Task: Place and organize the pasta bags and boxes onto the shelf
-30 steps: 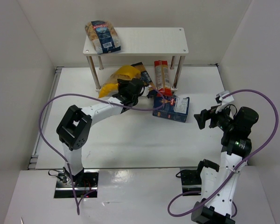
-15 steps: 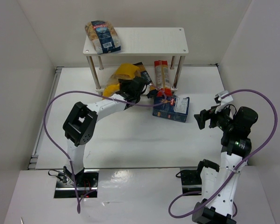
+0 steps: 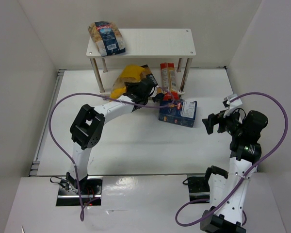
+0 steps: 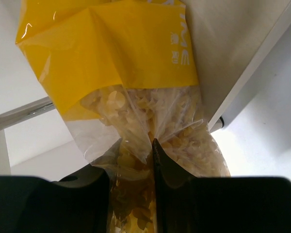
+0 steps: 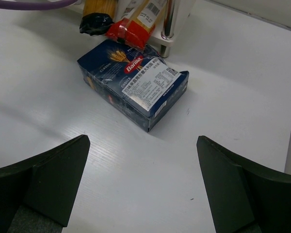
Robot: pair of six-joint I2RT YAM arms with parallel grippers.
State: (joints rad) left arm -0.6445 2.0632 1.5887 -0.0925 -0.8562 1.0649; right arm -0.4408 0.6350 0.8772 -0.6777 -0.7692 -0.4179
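Note:
My left gripper (image 3: 134, 86) is shut on the yellow crinkly bag of short pasta (image 3: 127, 77), lifted just in front of the white shelf (image 3: 150, 42); the bag fills the left wrist view (image 4: 131, 87), pinched between the fingers (image 4: 165, 165). A clear bag with a dark-blue label (image 3: 106, 38) lies on the shelf's top board at the left. The red-orange spaghetti pack (image 3: 168, 80) and a yellow-blue pack (image 3: 150, 75) lie by the shelf legs. The flat dark-blue box (image 3: 178, 112) lies on the table, also in the right wrist view (image 5: 136, 87). My right gripper (image 3: 209, 124) is open and empty, right of the box.
White walls enclose the table on three sides. The shelf's silver legs (image 3: 98, 77) stand close to the yellow bag, and one leg shows in the left wrist view (image 4: 19, 112). A purple cable (image 3: 63, 109) loops from the left arm.
My left gripper has moved the yellow bag slightly down at the shelf's front edge. The right arm has not moved.

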